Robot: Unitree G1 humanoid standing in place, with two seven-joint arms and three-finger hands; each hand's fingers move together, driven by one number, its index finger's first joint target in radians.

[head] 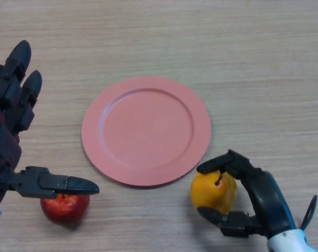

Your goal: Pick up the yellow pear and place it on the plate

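Observation:
A yellow pear (pixel 211 191) with a dark stem sits on the wooden table just right of the front edge of the pink plate (pixel 146 129). My right hand (pixel 256 197) comes in from the lower right and is curled round the pear, fingers over its top and thumb under its near side. The plate lies flat in the middle with nothing on it. My left hand (pixel 14 123) is at the left edge, open, fingers pointing away and thumb stretched out to the right.
A red apple (pixel 65 207) lies at the lower left, directly under my left thumb (pixel 59 184). The wooden table (pixel 243 63) stretches beyond and to the right of the plate.

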